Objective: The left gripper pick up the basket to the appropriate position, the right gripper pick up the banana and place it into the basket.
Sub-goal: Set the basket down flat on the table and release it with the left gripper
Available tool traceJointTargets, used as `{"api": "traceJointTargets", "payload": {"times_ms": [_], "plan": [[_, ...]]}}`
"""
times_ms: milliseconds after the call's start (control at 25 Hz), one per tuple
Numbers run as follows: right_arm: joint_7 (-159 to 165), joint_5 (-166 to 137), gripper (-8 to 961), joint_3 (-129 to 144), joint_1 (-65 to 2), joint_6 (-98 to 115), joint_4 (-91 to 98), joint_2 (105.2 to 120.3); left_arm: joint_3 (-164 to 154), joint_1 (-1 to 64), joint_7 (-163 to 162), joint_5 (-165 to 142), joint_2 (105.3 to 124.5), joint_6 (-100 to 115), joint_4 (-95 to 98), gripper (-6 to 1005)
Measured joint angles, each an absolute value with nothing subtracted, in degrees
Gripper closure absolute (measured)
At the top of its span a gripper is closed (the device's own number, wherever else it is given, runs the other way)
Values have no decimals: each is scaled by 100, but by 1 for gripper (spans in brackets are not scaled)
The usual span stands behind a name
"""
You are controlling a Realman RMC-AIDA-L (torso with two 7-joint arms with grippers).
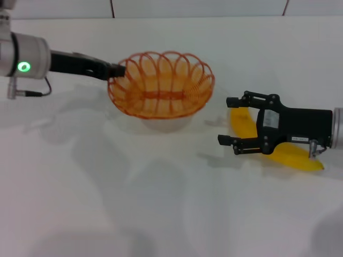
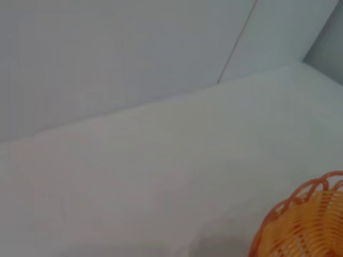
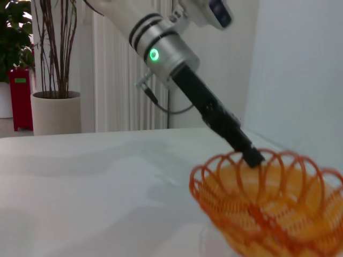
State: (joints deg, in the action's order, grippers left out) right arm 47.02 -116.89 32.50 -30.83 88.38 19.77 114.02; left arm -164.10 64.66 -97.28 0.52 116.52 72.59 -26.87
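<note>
Orange wire basket (image 1: 161,85) with scalloped looped rim, tilted, raised off white tabletop (image 1: 107,187), rim pinched by black left pincer (image 1: 115,71); curved bright yellow banana (image 1: 252,136) flat on tabletop to its right, under black right pincer (image 1: 230,120), fingers spread, not gripping.

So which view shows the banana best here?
The head view: the banana lies on the table beside the basket, partly hidden under the open right gripper hovering over it. The left wrist view shows only a bit of basket rim, and the right wrist view shows the basket held by the left gripper; neither shows the banana.
</note>
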Motion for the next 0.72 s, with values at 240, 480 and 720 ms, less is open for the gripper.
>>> {"api": "traceJointTargets", "payload": {"times_ms": [240, 480, 720], "plan": [[4702, -11690, 65, 3252, -3177, 8812, 1977, 11437, -16402, 6528, -10042, -373, 11656, 6348, -2136, 947], [4702, -11689, 65, 3252, -3198, 8807, 1977, 11445, -16399, 6540, -9963, -387, 11663, 5875, -1726, 947], [4696, -11689, 64, 3252, -3199, 8799, 1977, 11455, -16400, 6586, -9903, -420, 11671, 5839, -1565, 947]]}}
